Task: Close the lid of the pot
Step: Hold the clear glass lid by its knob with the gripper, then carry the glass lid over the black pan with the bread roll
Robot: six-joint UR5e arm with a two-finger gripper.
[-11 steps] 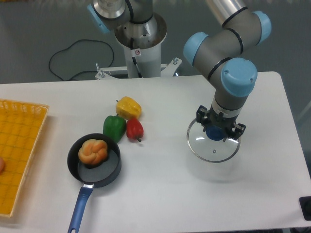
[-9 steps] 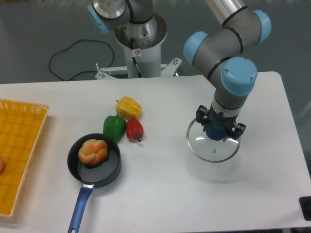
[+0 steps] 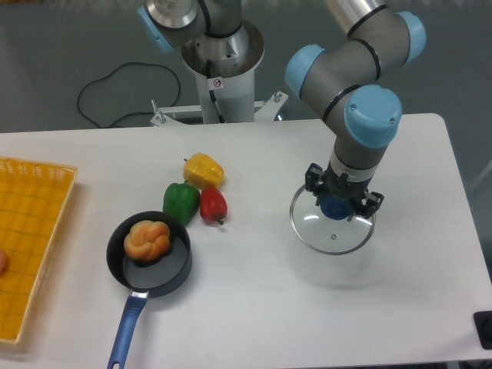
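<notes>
The pot (image 3: 173,270) is a small black pan with a long blue handle (image 3: 127,329), sitting at the front left of the table with an orange bread roll (image 3: 147,240) inside it. Off to the right, the lid (image 3: 332,229), a clear glass disc with a metal rim, hangs a little above the table and casts a faint shadow below. My gripper (image 3: 336,206) points straight down over its centre and is shut on the lid's blue knob (image 3: 334,207). A wide stretch of table separates the lid from the pot.
A green pepper (image 3: 181,201), a red pepper (image 3: 213,204) and a yellow pepper (image 3: 204,170) lie just behind the pot. A yellow mesh tray (image 3: 31,231) fills the left edge. The arm's base (image 3: 223,73) stands at the back.
The gripper and the held lid have shifted slightly to the left. Pot and peppers have not moved.
</notes>
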